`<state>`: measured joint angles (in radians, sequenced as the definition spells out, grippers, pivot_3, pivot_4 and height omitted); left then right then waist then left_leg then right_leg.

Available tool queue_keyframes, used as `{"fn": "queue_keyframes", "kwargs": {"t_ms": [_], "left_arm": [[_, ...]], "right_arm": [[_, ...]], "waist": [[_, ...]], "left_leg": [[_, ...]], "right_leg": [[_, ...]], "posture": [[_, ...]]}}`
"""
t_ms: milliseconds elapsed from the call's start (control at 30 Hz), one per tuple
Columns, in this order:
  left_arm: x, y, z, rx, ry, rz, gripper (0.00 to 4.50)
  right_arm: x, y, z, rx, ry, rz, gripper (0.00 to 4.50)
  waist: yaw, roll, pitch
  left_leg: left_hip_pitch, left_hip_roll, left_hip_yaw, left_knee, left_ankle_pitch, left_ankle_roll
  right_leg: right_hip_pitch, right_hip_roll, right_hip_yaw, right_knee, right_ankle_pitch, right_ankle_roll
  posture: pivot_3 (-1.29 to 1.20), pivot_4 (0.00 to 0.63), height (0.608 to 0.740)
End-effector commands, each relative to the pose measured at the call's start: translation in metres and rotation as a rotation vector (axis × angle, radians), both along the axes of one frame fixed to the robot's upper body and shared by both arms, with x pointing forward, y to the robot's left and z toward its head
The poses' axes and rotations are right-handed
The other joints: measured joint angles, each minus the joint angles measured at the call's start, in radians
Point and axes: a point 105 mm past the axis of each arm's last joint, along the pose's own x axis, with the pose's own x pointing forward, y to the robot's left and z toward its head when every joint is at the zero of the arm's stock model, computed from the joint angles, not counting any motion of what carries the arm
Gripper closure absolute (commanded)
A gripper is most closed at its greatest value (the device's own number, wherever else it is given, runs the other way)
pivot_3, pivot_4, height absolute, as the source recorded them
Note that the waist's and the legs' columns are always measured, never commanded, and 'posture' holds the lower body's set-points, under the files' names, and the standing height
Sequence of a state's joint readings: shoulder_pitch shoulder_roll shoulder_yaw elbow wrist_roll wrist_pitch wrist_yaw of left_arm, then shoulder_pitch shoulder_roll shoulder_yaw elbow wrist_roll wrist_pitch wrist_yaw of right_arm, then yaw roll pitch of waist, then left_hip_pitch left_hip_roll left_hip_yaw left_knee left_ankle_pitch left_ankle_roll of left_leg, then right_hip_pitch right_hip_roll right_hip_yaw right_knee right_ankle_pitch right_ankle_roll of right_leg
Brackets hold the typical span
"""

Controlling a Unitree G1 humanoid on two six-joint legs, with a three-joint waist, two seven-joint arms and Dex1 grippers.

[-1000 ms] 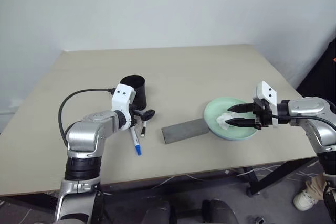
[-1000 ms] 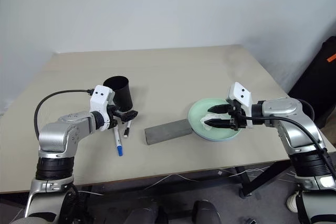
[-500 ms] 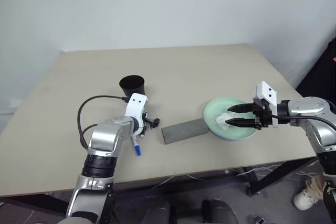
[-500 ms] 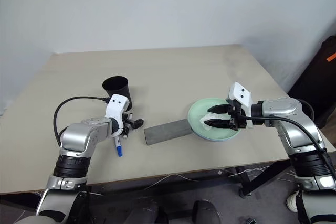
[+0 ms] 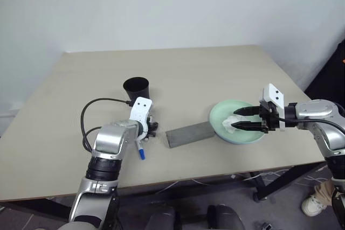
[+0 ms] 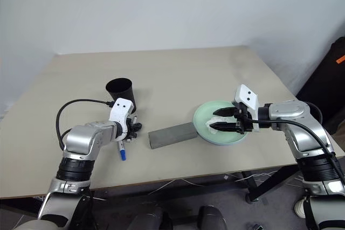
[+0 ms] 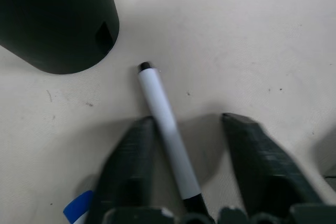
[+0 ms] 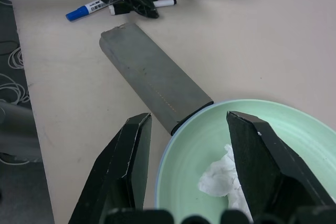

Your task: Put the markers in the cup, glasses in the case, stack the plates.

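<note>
Your left gripper (image 7: 184, 129) is down on the table (image 5: 215, 68) with its fingers (image 7: 131, 150) spread either side of the black-capped marker (image 7: 165, 124), one finger touching it, not pinched. The blue-capped marker (image 5: 141, 152) lies at its 6 o'clock; the cup (image 5: 136, 91) stands upright at its 11 o'clock. Your right gripper (image 5: 237, 118) hovers spread over the mint green plate (image 5: 221, 127), which holds a crumpled tissue (image 8: 223, 179). The closed grey case (image 5: 188, 133) lies at the plate's 9 o'clock, touching its rim.
</note>
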<state>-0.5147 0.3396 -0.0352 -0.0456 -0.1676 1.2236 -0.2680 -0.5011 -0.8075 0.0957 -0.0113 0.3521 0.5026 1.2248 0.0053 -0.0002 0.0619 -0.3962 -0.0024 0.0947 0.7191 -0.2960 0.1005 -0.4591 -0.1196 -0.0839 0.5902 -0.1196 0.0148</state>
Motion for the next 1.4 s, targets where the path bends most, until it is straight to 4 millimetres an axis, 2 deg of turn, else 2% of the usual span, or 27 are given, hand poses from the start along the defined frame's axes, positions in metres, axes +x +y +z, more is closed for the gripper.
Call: {"fn": "queue_keyframes", "kwargs": {"t_ms": [33, 100, 200, 300, 400, 533, 767, 867, 967, 1067, 1267, 1400], "left_arm": [[0.002, -0.005, 0.005, 0.005, -0.004, -0.024, 3.91], [0.001, -0.007, 0.004, 0.004, -0.002, -0.034, 4.44], [0.002, -0.01, 0.006, 0.002, -0.018, -0.066, 4.44], [0.006, -0.015, 0.017, -0.003, -0.082, -0.127, 4.44], [0.009, -0.028, 0.036, -0.03, -0.186, -0.229, 4.44], [-0.004, -0.057, 0.076, -0.211, -0.327, -0.471, 4.44], [-0.007, -0.063, 0.127, -0.434, -0.495, -0.566, 4.44], [-0.001, -0.057, 0.149, -0.517, -0.577, -0.546, 4.44], [0.01, -0.047, 0.164, -0.528, -0.654, -0.51, 4.44], [0.031, -0.027, 0.182, -0.521, -0.777, -0.395, 4.44], [0.064, 0.0, 0.179, -0.42, -0.869, -0.241, 4.44], [0.077, 0.016, 0.174, -0.378, -0.905, -0.16, 4.44]], "right_arm": [[0.003, 0.002, 0.012, 0.009, -0.055, 0.008, 2.04], [0.003, 0.002, 0.013, 0.01, -0.055, 0.008, 2.04], [0.002, 0.003, 0.013, 0.012, -0.054, 0.008, 2.04], [0.002, 0.004, 0.012, 0.014, -0.052, 0.009, 2.04], [0.003, 0.005, 0.012, 0.015, -0.052, 0.011, 2.04], [0.003, 0.006, 0.012, 0.017, -0.053, 0.013, 2.04], [0.003, 0.008, 0.012, 0.021, -0.054, 0.015, 2.04], [0.003, 0.008, 0.012, 0.021, -0.054, 0.016, 2.04], [0.003, 0.008, 0.012, 0.023, -0.054, 0.016, 2.04], [0.003, 0.009, 0.013, 0.024, -0.054, 0.019, 2.04], [0.002, 0.012, 0.013, 0.029, -0.054, 0.026, 2.04], [0.002, 0.012, 0.013, 0.029, -0.056, 0.026, 2.04]], "waist": [[0.0, 0.0, 0.0], [0.0, 0.0, 0.0], [0.0, 0.0, 0.0], [0.001, 0.0, 0.0], [0.0, 0.0, 0.0], [0.0, 0.0, 0.0], [0.0, 0.0, 0.0], [0.0, 0.0, 0.0], [0.0, 0.0, 0.0], [0.0, 0.0, 0.0], [0.0, 0.0, 0.0], [0.0, -0.001, 0.0]], "left_leg": [[0.0, 0.0, 0.0, 0.0, 0.0, 0.0], [0.0, 0.0, 0.0, 0.0, 0.0, 0.0], [0.0, 0.0, 0.0, 0.0, 0.0, 0.0], [0.0, 0.0, 0.0, 0.0, 0.0, 0.0], [0.0, 0.0, 0.0, 0.0, 0.0, 0.0], [-0.001, 0.0, 0.0, 0.0, 0.0, -0.001], [-0.001, 0.0, 0.0, -0.001, 0.0, -0.001], [-0.001, 0.0, 0.0, 0.0, 0.0, -0.001], [0.0, 0.0, 0.0, 0.0, 0.0, -0.001], [0.0, 0.0, 0.001, 0.0, 0.0, -0.001], [0.0, 0.0, 0.001, 0.0, 0.0, -0.001], [0.0, 0.0, 0.002, 0.0, 0.0, -0.001]], "right_leg": [[0.0, 0.0, 0.0, 0.0, 0.0, 0.0], [0.0, 0.0, 0.0, 0.0, 0.0, 0.0], [0.0, 0.0, 0.0, 0.0, 0.0, 0.0], [0.0, 0.0, 0.0, 0.0, 0.0, 0.0], [0.0, 0.0, 0.0, 0.0, 0.0, 0.0], [-0.002, 0.0, 0.0, 0.0, 0.0, -0.001], [-0.001, 0.0, 0.0, 0.0, -0.001, -0.002], [-0.001, 0.001, 0.0, 0.0, -0.001, -0.002], [0.0, 0.001, -0.001, 0.0, 0.0, -0.001], [0.001, 0.002, 0.0, 0.0, 0.0, 0.0], [0.001, 0.002, 0.0, -0.001, 0.0, 0.0], [0.001, 0.002, 0.0, -0.001, 0.0, 0.0]], "posture": [[0.0, 0.0, 0.723], [0.0, 0.0, 0.723], [0.0, 0.0, 0.723], [0.0, 0.0, 0.723], [0.0, 0.0, 0.723], [0.0, 0.0, 0.723], [0.0, 0.0, 0.723], [0.0, 0.0, 0.723], [0.0, 0.0, 0.723], [0.0, 0.0, 0.723], [0.0, 0.0, 0.723], [0.0, 0.0, 0.723]]}}
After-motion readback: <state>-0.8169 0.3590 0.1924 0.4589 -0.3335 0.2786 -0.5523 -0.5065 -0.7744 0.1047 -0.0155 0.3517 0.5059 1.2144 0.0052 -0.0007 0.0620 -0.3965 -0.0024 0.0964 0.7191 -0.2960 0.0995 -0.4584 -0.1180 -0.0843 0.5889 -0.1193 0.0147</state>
